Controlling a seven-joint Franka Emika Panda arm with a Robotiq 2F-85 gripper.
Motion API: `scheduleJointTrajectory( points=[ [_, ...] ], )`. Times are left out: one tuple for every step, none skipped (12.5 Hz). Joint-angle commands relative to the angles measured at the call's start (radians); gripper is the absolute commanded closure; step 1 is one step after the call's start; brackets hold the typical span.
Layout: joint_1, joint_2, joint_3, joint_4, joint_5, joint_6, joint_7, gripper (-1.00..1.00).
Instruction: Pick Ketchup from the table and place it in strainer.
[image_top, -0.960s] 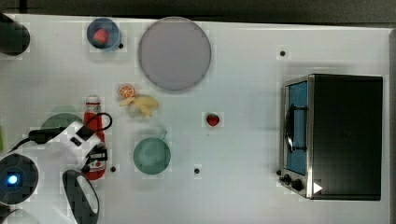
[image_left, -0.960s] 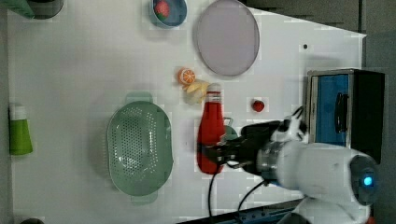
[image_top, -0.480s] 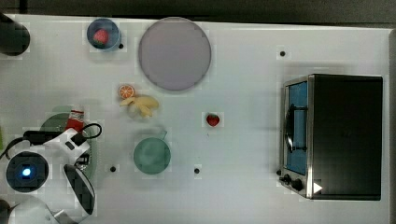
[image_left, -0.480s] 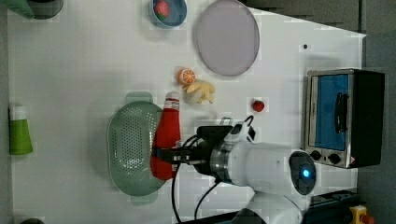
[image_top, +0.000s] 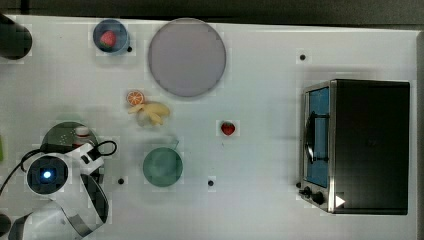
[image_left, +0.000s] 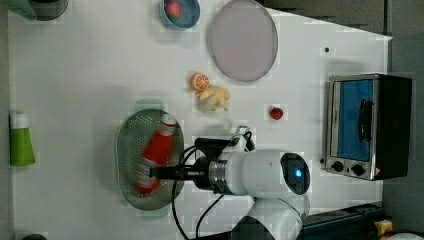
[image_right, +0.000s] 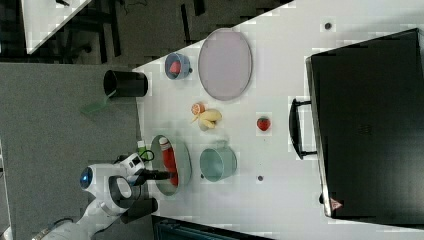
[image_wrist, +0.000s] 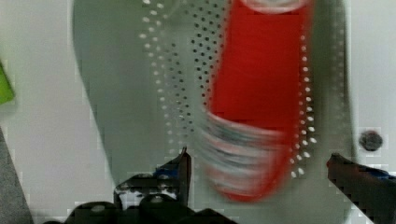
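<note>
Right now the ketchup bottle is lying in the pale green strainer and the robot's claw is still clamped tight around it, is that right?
Not quite. The ketchup bottle does lie in the strainer, but the gripper is open: in the wrist view its fingers stand wide apart on either side of the bottle, not clamped on it.

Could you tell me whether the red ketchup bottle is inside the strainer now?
Inside: the red ketchup bottle lies within the pale green perforated strainer, and the open gripper is apart from it.
</note>
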Motion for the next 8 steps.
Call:
scheduleJointTrajectory(
  points=[
    [-0.007, -0.075, -0.005, 0.05, 0.006, 0.027, 0.068, -1.0],
    [-0.025, -0.105, -0.011, 0.064, 0.013, 0.024, 0.068, -1.0],
    [-0.05, -0.14, -0.021, 0.077, 0.02, 0.016, 0.068, -1.0],
    [-0.078, -0.177, -0.031, 0.092, 0.021, -0.001, 0.068, -1.0],
    [-0.107, -0.216, -0.043, 0.108, 0.021, -0.032, 0.068, -1.0],
    [-0.135, -0.253, -0.062, 0.127, 0.021, -0.08, 0.068, -1.0],
    [-0.163, -0.286, -0.088, 0.148, 0.024, -0.149, 0.068, -1.0],
    [-0.189, -0.318, -0.125, 0.171, 0.036, -0.231, 0.068, -1.0]
  ],
)
